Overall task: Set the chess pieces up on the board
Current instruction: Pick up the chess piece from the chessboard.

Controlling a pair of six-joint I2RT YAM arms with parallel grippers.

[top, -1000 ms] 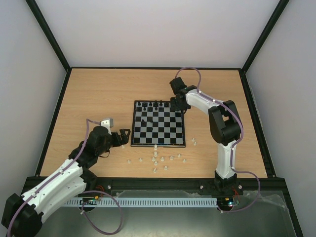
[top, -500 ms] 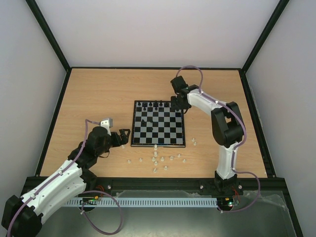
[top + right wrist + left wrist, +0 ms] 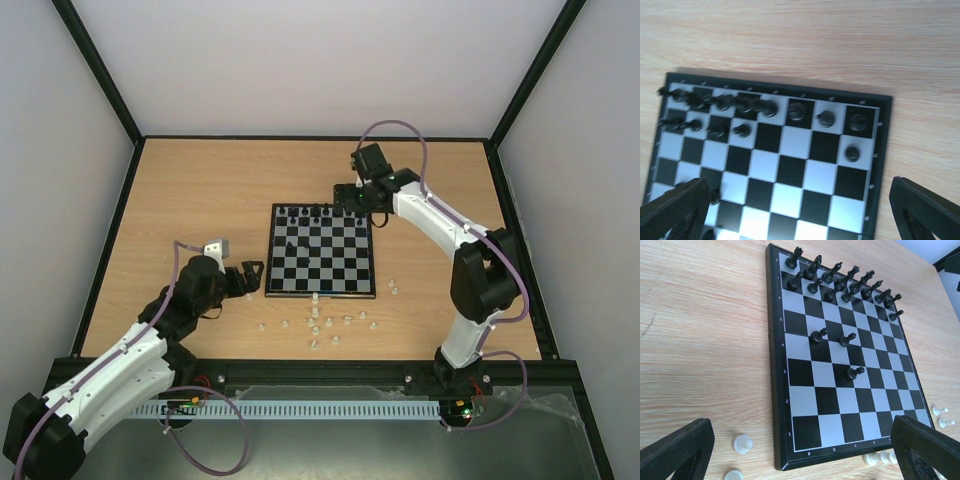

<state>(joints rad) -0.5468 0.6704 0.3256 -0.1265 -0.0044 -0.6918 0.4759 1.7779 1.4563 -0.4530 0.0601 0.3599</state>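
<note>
The board [image 3: 340, 266] lies flat mid-table. Black chess pieces [image 3: 315, 212] fill its far rows, and three black pawns [image 3: 847, 339] stand out on middle squares. White chess pieces [image 3: 320, 325] lie scattered on the wood in front of the board. My right gripper [image 3: 351, 197] hovers above the board's far right corner, open with nothing between its fingers. In the right wrist view a black pawn [image 3: 852, 153] stands below that gripper [image 3: 800, 215]. My left gripper [image 3: 250, 274] rests open just left of the board's near left corner [image 3: 777, 460], empty.
Two white pieces [image 3: 742, 443] lie on the wood close to my left gripper's fingers. More white ones [image 3: 880, 457] sit against the board's near edge. A few white pieces [image 3: 392, 288] lie right of the board. Black frame rails [image 3: 500, 200] border the table.
My right gripper has opened and lifted back from the far right corner of the board, its elbow swinging right. The left arm has stayed put.
</note>
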